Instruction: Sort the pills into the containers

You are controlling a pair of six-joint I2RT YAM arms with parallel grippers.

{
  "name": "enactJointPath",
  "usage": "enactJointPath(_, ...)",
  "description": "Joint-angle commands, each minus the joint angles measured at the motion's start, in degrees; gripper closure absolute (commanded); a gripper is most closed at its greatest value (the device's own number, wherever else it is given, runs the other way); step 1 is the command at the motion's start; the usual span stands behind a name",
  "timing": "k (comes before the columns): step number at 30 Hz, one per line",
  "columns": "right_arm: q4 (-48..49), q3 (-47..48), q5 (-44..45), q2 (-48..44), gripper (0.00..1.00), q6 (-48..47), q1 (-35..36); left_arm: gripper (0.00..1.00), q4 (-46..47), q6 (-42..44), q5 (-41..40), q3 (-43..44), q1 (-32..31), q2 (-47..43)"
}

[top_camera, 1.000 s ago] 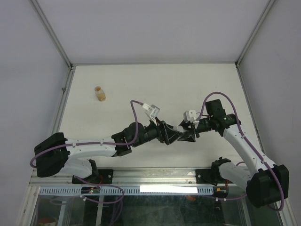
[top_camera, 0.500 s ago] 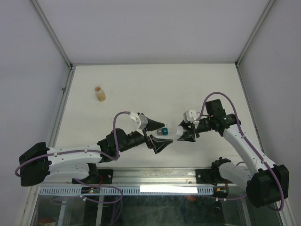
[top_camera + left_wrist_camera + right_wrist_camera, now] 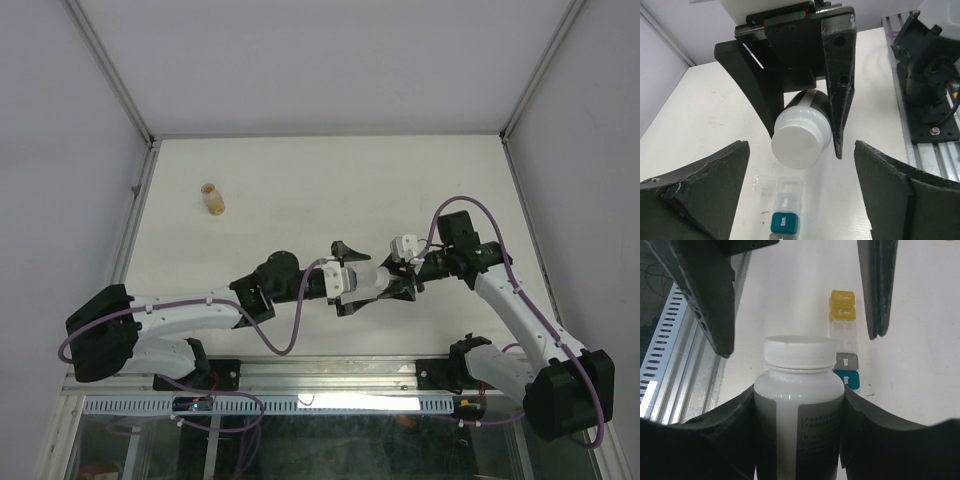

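White arm links [image 3: 180, 312], black joints [image 3: 275, 275], purple cables [image 3: 284, 351] — matte black gripper fingers [image 3: 695, 195], scuffed edges

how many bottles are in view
2: a white bottle clamped in the right gripper, and a small amber bottle alone on the table, far left in the top view. No others show.

Clamps a capped white bottle [image 3: 799, 410] between the right fingers [image 3: 715, 440]. Faces the left fingers [image 3: 705, 285], spread wide either side of the cap [image 3: 800, 352]. Past them, near the railed edge of the tabletop [image 3: 925, 340], a strip of compartments [image 3: 844, 340]: yellow, clear, grey, teal.
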Motion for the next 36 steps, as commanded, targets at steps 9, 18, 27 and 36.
enactJointPath(9,0.5,1.6,-2.1,-0.5,1.00,-1.6,-0.1,0.28,-0.6,3.1,1.7,5.0,1.5,3.3)
enactJointPath(18,0.4,1.7,-2.2,-0.5,1.00,-1.5,-0.1,0.38,0.2,0.7,3.3,4.9,2.1,2.8)
enactJointPath(27,0.4,1.6,-2.3,-0.4,1.00,-1.5,-0.1,0.41,1.1,-2.3,6.3,5.4,3.3,3.2)
enactJointPath(36,0.3,1.6,-2.5,-0.4,1.00,-1.5,-0.1,0.42,1.2,-4.1,7.0,6.5,4.2,4.4)
